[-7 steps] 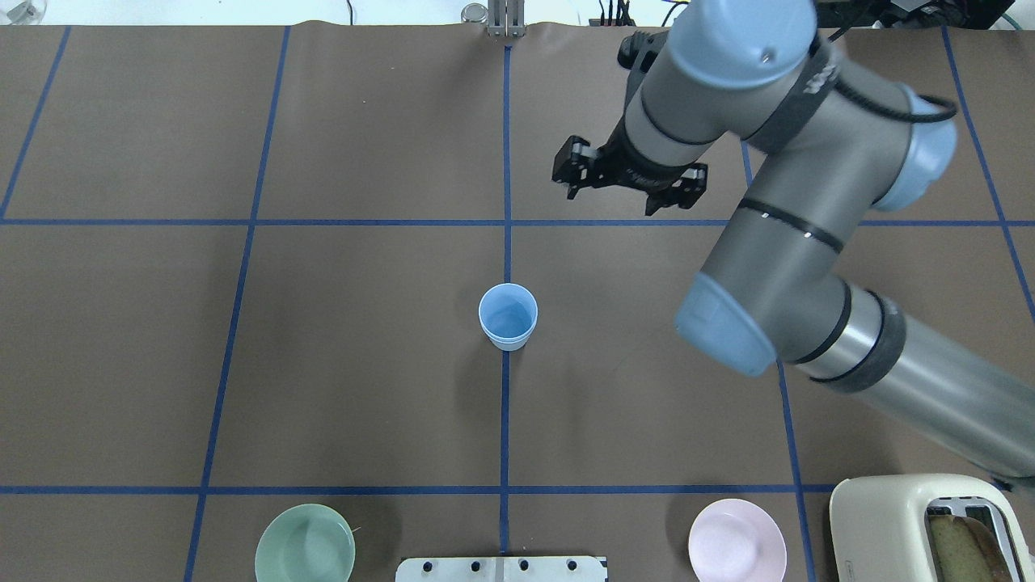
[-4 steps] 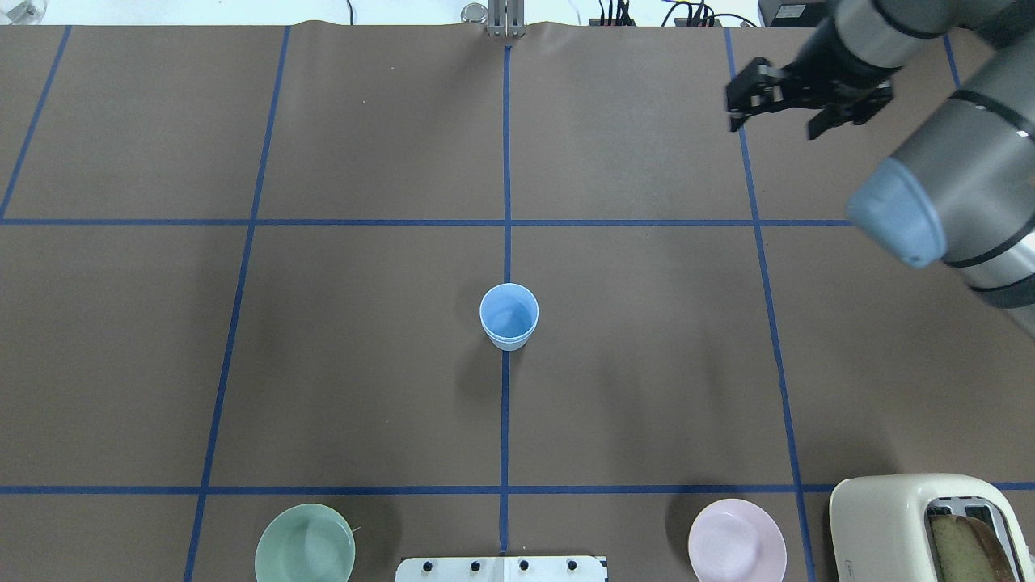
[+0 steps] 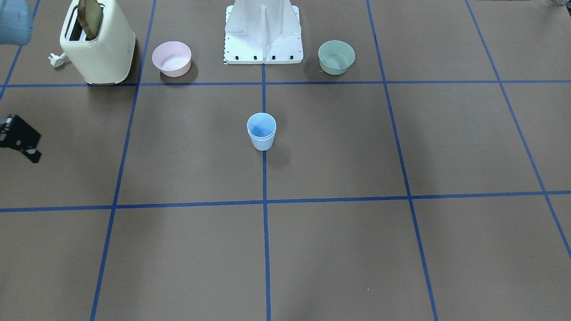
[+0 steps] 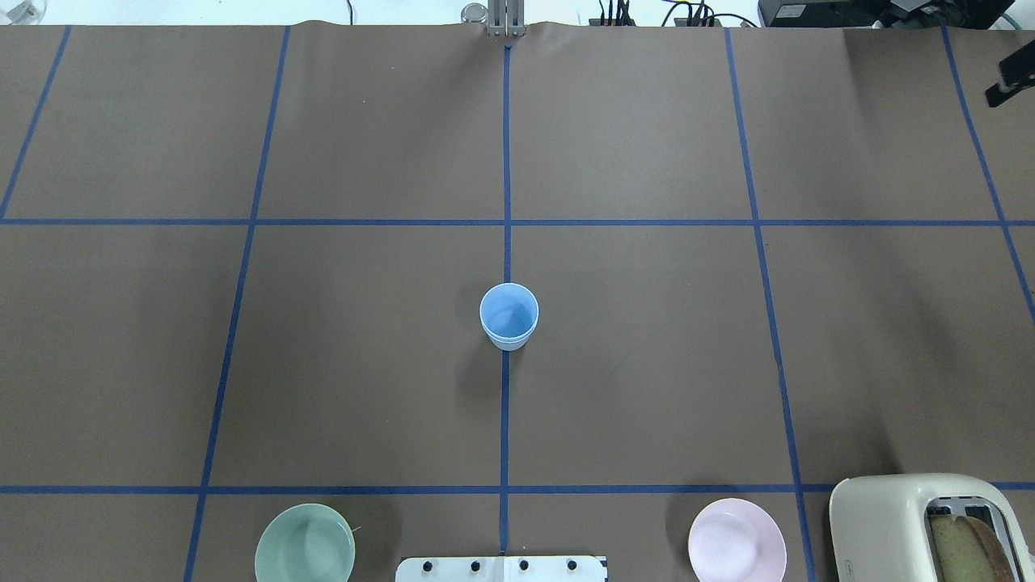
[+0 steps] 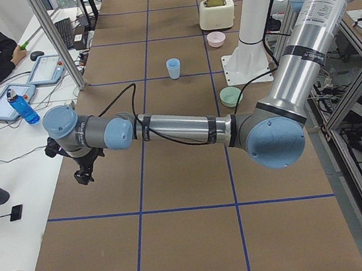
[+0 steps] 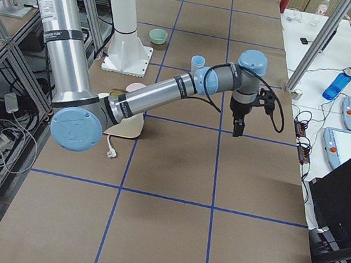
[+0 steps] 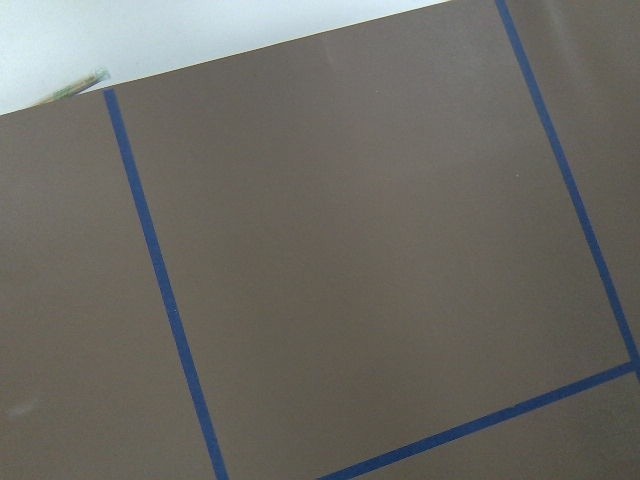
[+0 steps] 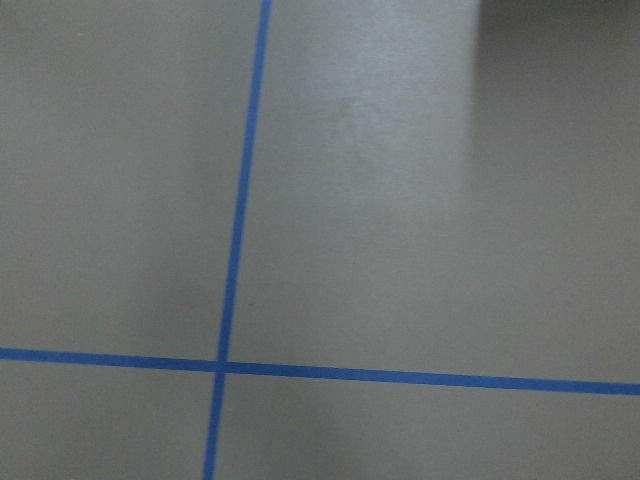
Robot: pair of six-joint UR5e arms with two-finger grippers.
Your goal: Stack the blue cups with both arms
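The two pale-blue cups (image 4: 509, 315) stand upright at the table's centre on the blue line, one nested inside the other; they also show in the front view (image 3: 261, 131). My right gripper (image 3: 18, 138) is far off to the table's side, cut off by the frame edge, with its visible finger spread and nothing in it; only one finger (image 4: 1011, 81) shows in the overhead view. My left gripper (image 5: 82, 170) hangs over the table's far edge on the other side, well away from the cups, and it is open.
A green bowl (image 4: 305, 543) and a pink bowl (image 4: 737, 540) sit near the white pedestal (image 3: 263, 33). A cream toaster (image 4: 922, 525) with a slice of bread stands at the near right corner. An operator's desk (image 5: 4, 112) runs along the table's far side.
My right arm has swung from above the table's centre-right out to the right edge, nearly leaving the overhead view. The cups have not moved.
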